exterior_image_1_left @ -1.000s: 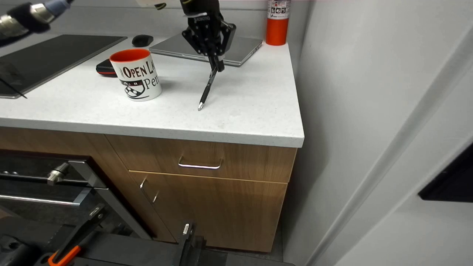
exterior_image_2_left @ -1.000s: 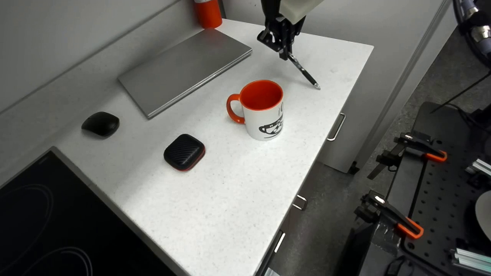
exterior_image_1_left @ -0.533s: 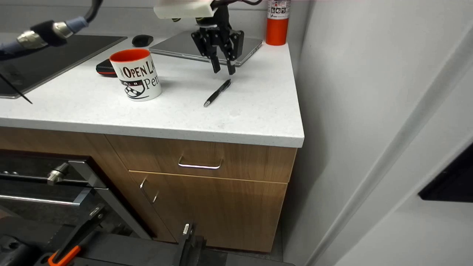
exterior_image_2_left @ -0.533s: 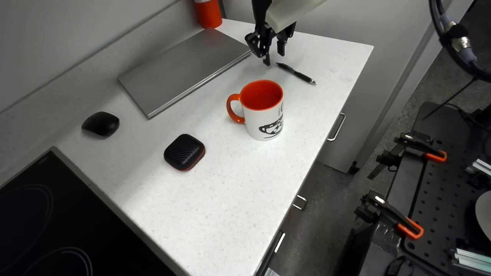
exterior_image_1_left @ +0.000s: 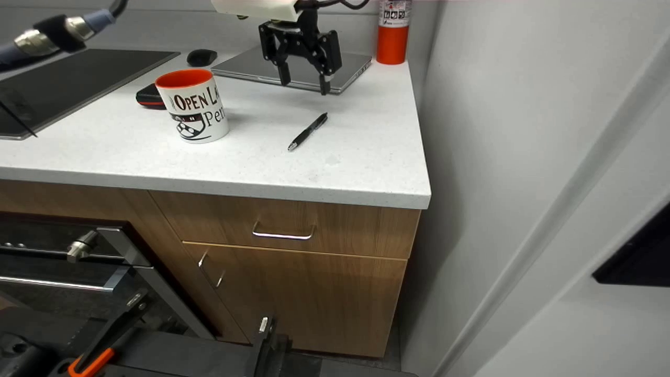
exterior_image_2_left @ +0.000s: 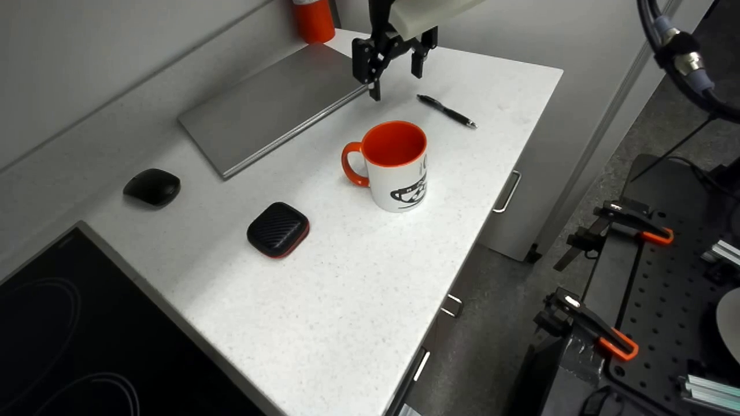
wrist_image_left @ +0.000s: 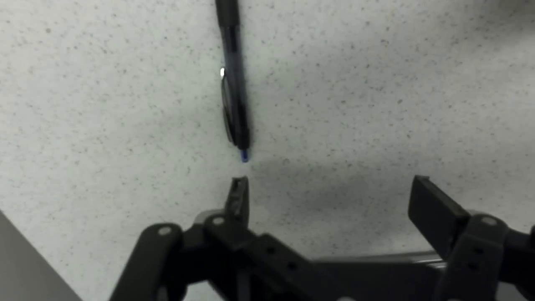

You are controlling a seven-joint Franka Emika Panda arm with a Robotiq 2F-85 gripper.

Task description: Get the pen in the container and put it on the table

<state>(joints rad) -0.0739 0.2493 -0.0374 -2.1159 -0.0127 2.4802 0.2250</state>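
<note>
The black pen (exterior_image_1_left: 309,131) lies flat on the white table (exterior_image_1_left: 251,165), to the right of the container, a mug (exterior_image_1_left: 196,115) with a red-orange inside. An exterior view also shows the pen (exterior_image_2_left: 446,111) beyond the mug (exterior_image_2_left: 399,185), with nothing visible inside the mug's rim. My gripper (exterior_image_1_left: 305,85) hovers over the table behind the pen, fingers spread wide. In the wrist view the pen (wrist_image_left: 235,79) points its blue button end toward the gripper (wrist_image_left: 330,179), just ahead of one fingertip and apart from it. Only bare tabletop shows between the fingers.
A closed grey laptop (exterior_image_2_left: 272,110) lies behind the mug, partly under the gripper. A red-and-white bottle (exterior_image_1_left: 392,44) stands at the back corner. Also on the table are a black case (exterior_image_2_left: 278,229) and a dark mouse (exterior_image_2_left: 152,187), near the cooktop (exterior_image_2_left: 52,346).
One second ago the gripper was shut on the tilted pen. It has opened, the pen has dropped flat onto the table, and the gripper has backed off toward the laptop.
</note>
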